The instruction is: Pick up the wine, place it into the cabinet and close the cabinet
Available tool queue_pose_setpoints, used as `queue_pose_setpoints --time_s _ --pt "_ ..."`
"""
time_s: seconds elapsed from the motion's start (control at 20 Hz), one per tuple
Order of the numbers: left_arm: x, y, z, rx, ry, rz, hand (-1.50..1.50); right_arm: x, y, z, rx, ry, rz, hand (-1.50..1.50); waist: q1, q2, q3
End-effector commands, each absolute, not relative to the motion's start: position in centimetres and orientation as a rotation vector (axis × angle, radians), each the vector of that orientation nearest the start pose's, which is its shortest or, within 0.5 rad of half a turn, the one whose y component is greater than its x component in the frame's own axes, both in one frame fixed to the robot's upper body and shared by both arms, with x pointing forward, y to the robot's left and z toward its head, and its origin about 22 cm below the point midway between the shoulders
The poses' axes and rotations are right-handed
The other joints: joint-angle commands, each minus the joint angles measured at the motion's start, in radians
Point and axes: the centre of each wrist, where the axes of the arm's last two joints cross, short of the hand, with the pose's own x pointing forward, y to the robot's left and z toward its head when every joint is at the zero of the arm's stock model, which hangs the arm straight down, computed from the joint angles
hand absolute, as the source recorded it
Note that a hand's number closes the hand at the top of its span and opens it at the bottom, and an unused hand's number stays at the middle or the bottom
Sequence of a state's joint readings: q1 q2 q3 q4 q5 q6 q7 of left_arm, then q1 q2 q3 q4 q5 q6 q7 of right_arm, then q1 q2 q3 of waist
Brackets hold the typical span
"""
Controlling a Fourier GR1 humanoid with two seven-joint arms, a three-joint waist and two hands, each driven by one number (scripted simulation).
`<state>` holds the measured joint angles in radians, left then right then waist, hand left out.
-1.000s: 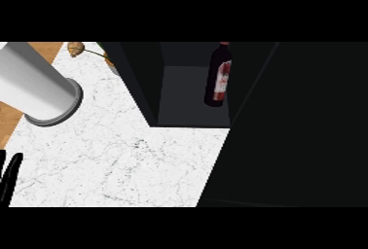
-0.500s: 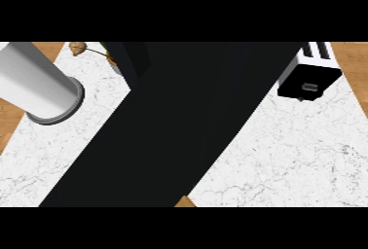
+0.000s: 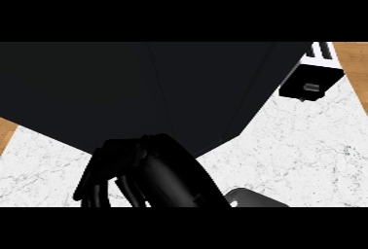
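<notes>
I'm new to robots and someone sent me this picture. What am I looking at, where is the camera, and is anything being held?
The camera sits on a humanoid robot's head and looks steeply down at a kitchen counter. The white marbled surface is the counter. The big black shape filling the upper part is the cabinet; I cannot tell whether its door is open or shut. The black shape rising from the lower edge is probably the robot's right hand, close to the cabinet's lower edge. I see nothing held in it. A dark rounded part to its right may be part of the same arm. A black and white appliance sits at the upper right. No wine bottle shows.
</notes>
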<state>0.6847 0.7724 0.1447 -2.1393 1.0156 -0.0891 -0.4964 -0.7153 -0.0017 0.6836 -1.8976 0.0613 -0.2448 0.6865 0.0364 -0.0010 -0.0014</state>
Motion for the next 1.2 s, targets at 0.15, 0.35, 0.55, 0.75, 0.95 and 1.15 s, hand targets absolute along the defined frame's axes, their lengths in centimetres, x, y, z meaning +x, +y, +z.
queue_pose_setpoints --time_s 0.15,0.35,0.55,0.75,0.95,1.15 --pt "10.3 38.0 12.3 -0.255 -1.938 0.172 -1.50 27.4 -0.7 22.2 0.277 -1.815 0.710 1.50 -0.005 0.004 0.001" --pt "9.7 35.7 11.4 -0.240 -1.917 0.172 -1.50 30.4 -2.4 21.9 0.209 -1.810 0.713 1.50 -0.019 0.003 0.001" --pt "11.0 35.3 12.9 -0.266 -1.908 0.143 -1.50 32.1 -3.4 21.3 0.143 -1.835 0.685 1.50 -0.028 0.002 0.002" --pt "12.2 34.0 12.6 -0.307 -1.862 0.137 -1.50 36.2 -4.2 20.9 0.148 -1.814 0.670 1.50 -0.023 0.011 0.002" --pt "12.8 34.1 11.2 -0.299 -1.849 0.136 -1.50 37.4 -6.2 21.8 0.123 -1.823 0.659 1.50 -0.027 0.010 0.001" --pt "13.8 32.1 10.4 -0.312 -1.856 0.153 -1.50 38.3 -7.0 20.7 0.085 -1.829 0.679 1.50 -0.035 0.019 0.001"
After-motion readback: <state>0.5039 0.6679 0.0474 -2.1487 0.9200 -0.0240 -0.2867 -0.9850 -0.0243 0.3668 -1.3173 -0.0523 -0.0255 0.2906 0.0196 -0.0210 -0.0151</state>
